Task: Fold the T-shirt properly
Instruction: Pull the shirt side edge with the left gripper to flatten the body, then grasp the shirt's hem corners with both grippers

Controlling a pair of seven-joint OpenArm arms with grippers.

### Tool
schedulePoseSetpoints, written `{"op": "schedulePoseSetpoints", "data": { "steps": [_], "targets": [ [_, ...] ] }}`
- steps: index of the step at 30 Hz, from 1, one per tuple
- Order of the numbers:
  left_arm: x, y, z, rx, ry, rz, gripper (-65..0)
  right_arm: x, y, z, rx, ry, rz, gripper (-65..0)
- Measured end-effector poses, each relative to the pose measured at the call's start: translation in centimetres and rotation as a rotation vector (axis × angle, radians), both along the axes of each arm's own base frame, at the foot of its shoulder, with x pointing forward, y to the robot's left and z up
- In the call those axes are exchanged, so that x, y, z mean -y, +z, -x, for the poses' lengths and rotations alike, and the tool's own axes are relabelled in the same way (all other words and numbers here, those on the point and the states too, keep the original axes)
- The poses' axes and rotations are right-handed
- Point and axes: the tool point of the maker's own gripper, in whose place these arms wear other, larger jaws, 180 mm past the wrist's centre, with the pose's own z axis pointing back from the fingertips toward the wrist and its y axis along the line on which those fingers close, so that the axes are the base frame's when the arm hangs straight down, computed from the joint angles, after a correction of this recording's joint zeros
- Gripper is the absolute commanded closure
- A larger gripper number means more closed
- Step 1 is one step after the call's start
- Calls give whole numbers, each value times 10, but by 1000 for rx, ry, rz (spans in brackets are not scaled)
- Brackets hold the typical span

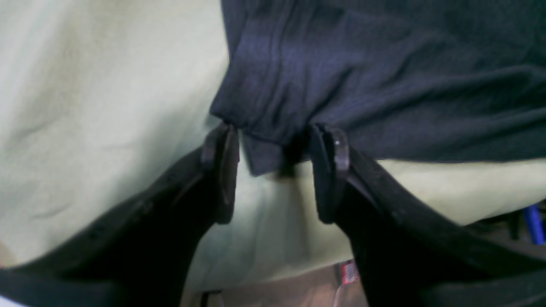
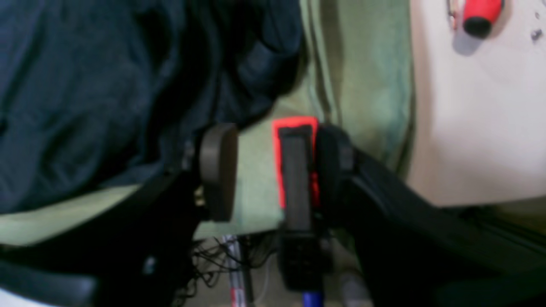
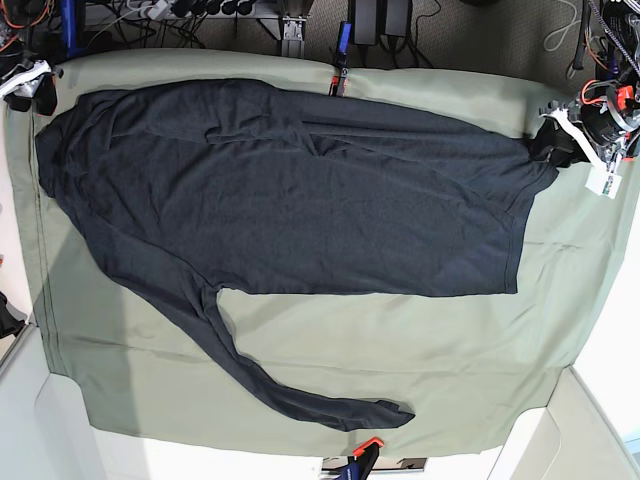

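The dark T-shirt (image 3: 300, 190) lies spread flat on the sage-green sheet (image 3: 450, 350), with one long sleeve (image 3: 280, 390) trailing toward the front edge. My left gripper (image 3: 553, 135) is at the shirt's far right corner. In the left wrist view its jaws (image 1: 276, 130) stand apart with the hemmed corner of the shirt (image 1: 384, 85) between the tips. My right gripper (image 3: 35, 88) is at the shirt's far left end. In the right wrist view it (image 2: 258, 128) is open, with the bunched shirt (image 2: 64, 106) lying against one finger and bare sheet in the gap.
Orange clamps (image 3: 337, 80) (image 3: 365, 450) hold the sheet at the back and front edges. A red-handled tool (image 2: 480, 15) lies on the white surface beyond the sheet. Cables and equipment (image 3: 200, 12) run along the back edge.
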Motion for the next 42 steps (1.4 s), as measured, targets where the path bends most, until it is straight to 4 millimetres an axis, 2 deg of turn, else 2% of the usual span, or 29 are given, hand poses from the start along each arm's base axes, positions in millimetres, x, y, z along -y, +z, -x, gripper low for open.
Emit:
{"op": "schedulePoseSetpoints", "data": {
  "steps": [7, 12, 15, 18, 22, 25, 28, 30, 33, 37, 40, 42],
  "targets": [
    [-3, 14, -4, 53, 27, 61, -305, -22, 29, -16, 84, 88, -5, -297],
    [-8, 30, -10, 107, 28, 85, -305, -23, 41, -30, 127, 102, 17, -297],
    [-13, 39, -13, 118, 11, 73, -305, -16, 52, -50, 201, 78, 41, -297],
    [-20, 48, -20, 136, -1, 46, -305, -6, 54, -72, 238, 53, 38, -298],
    [-17, 61, -40, 172, -44, 24, -305, 14, 56, -114, 288, -3, 1, -298],
    [-7, 57, -55, 159, -112, -19, -305, 23, 54, -147, 296, -21, -22, -298],
    [-6, 35, -65, 113, -151, -76, -305, 23, 45, -176, 268, -10, -32, -297],
    [-10, 23, -77, 91, -140, -100, -305, 18, 36, -194, 231, 14, -28, -298],
    [-16, 19, -105, 91, -121, -96, -305, 0, 22, -217, 189, 58, -62, -297],
    [-21, 13, -139, 104, -82, -59, -305, -25, 2, -228, 123, 113, -96, -297],
    [-32, 2, -155, 80, -49, -72, -305, -31, -5, -228, 99, 132, -92, -297],
    [-32, -1, -169, 77, -46, -76, -305, -33, -5, -229, 102, 136, -95, -297]
  ]
}}
